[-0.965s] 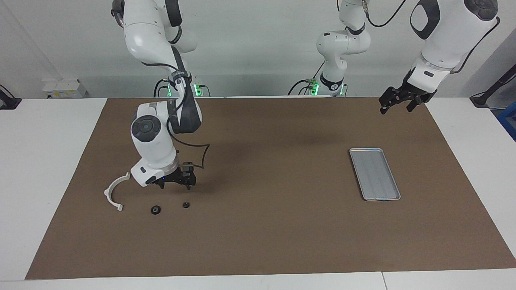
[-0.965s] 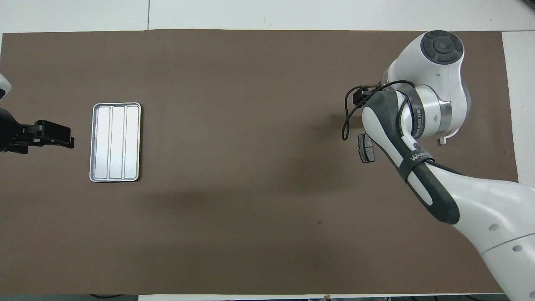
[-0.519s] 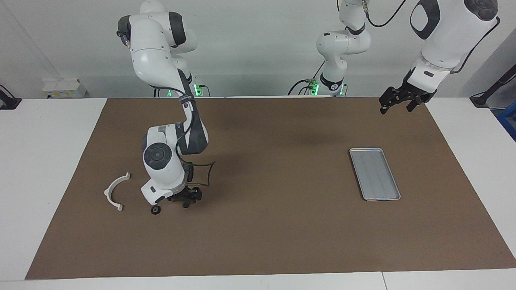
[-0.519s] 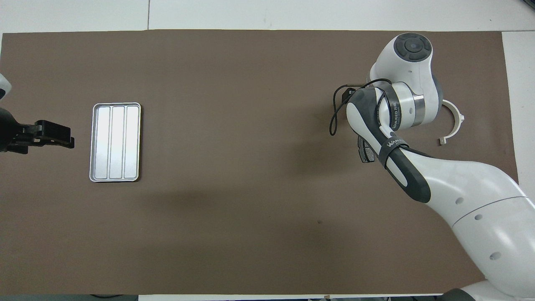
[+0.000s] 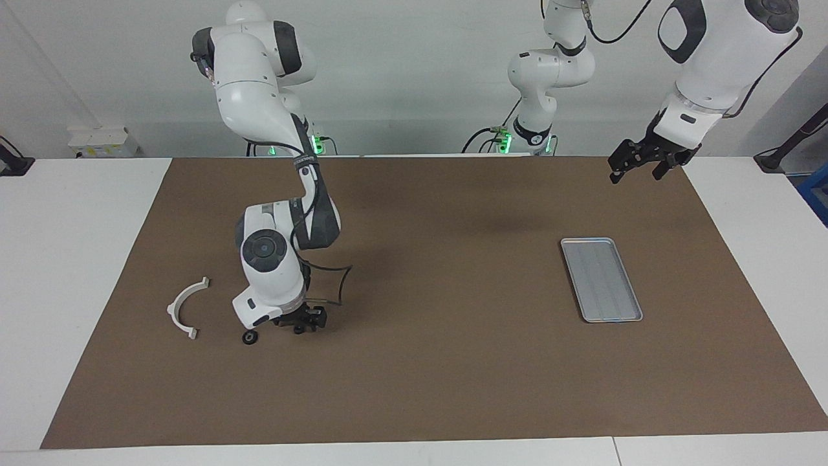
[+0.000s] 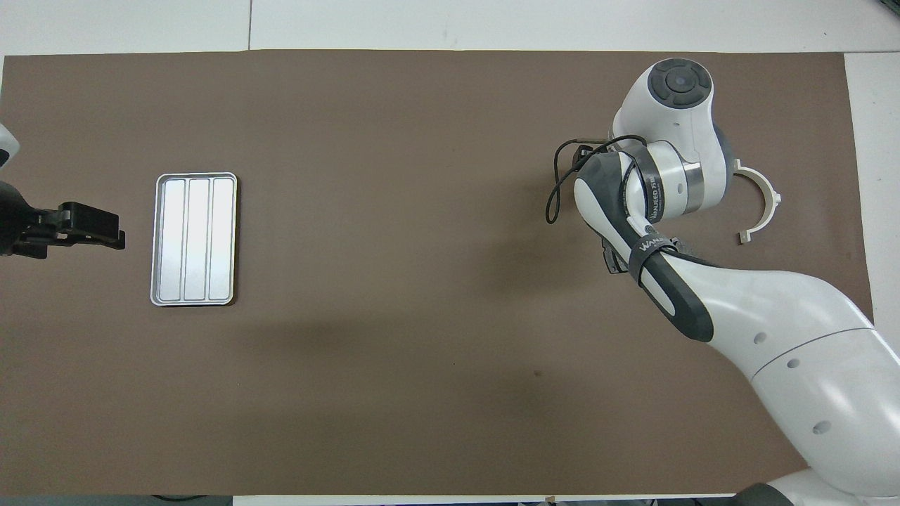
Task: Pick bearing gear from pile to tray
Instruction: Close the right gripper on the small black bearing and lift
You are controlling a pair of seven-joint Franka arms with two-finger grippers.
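The pile lies at the right arm's end of the mat. It holds a white half-ring bracket (image 5: 184, 307), a black round piece (image 5: 250, 337) and a second small black piece (image 5: 299, 329). My right gripper (image 5: 301, 322) is down at the mat, right on that second piece. In the overhead view the right arm (image 6: 668, 176) covers both black pieces. Only the bracket (image 6: 765, 202) and the edge of a dark brake pad (image 6: 608, 256) show there. The silver tray (image 5: 601, 279) lies empty at the left arm's end and also shows in the overhead view (image 6: 194, 239). My left gripper (image 5: 637, 166) waits open in the air beside the tray.
A brown mat (image 5: 440, 362) covers most of the white table. The right arm's black cable (image 5: 333, 285) loops out beside its wrist.
My right arm has moved away from its base and come down from above the mat onto the second small black piece. The bracket now shows in the overhead view. The left arm has not moved.
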